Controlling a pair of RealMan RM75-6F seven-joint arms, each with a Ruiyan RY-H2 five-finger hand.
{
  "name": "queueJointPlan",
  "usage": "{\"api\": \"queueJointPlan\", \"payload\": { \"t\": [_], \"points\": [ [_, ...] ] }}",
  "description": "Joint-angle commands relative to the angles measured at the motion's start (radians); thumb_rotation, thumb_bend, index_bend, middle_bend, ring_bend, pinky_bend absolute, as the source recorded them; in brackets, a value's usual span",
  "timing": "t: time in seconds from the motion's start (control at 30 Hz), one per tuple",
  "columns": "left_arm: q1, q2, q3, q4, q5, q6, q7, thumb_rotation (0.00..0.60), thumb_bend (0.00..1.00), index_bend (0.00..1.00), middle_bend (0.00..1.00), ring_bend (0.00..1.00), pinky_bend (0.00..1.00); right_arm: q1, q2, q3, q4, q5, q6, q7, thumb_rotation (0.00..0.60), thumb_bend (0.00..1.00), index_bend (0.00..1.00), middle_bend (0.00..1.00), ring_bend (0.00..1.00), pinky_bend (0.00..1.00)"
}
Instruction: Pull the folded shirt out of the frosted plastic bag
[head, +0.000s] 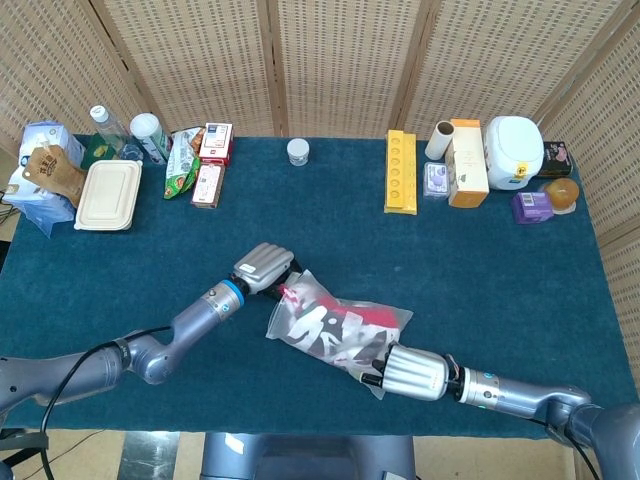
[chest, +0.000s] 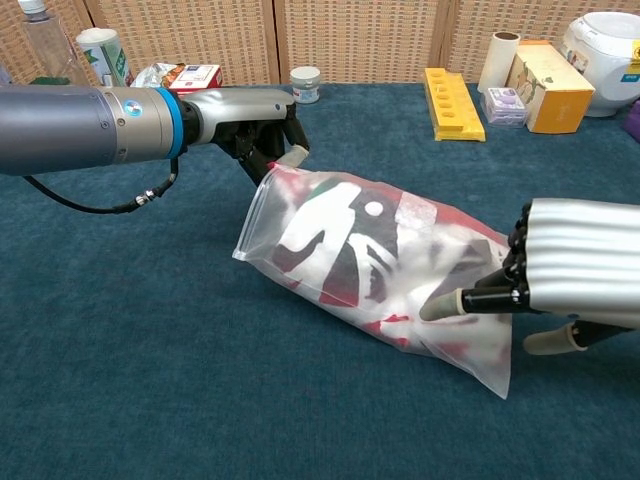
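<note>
Yellow tray (head: 400, 172), white appliance (head: 515, 152), takeout box (head: 108, 195) along back edge.

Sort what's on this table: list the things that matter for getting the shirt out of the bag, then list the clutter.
Job:
frosted plastic bag
folded shirt inside it
left hand gripping the bag's top corner
right hand pressing the bag's other end

Clutter:
yellow tray
white jar
lunch box
water bottle
white appliance
</note>
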Motion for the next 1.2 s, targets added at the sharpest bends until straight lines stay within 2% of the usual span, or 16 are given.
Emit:
{"api": "queueJointPlan", "payload": {
  "t": [0.03,0.6,0.87,1.2],
  "points": [
    [0.002,0.003,0.000,-0.005,-0.004,0.003,0.003,0.600,0.42,0.80,1.00,1.00,1.00,0.007,0.004,-0.005,-0.010,0.005,-0.020,-0.008,0.600,0.06,0.25,0.72,0.98,1.00],
    [0.004,-0.003,-0.001,-0.017,-0.008,0.011,0.010,0.600,0.42,0.80,1.00,1.00,1.00,0.056,0.000,-0.011,-0.081,0.012,-0.101,-0.054,0.600,0.27,0.35,0.75,1.00,1.00],
    [0.004,-0.004,-0.001,-0.016,-0.006,0.013,0.009,0.600,0.42,0.81,1.00,1.00,1.00,0.062,0.001,-0.021,-0.098,0.012,-0.109,-0.055,0.600,0.36,0.43,0.82,1.00,1.00],
    [0.006,-0.004,0.001,-0.009,-0.008,0.010,0.008,0.600,0.42,0.81,1.00,1.00,1.00,0.061,-0.001,-0.035,-0.091,0.009,-0.100,-0.045,0.600,0.46,0.48,0.83,1.00,1.00]
  ]
}}
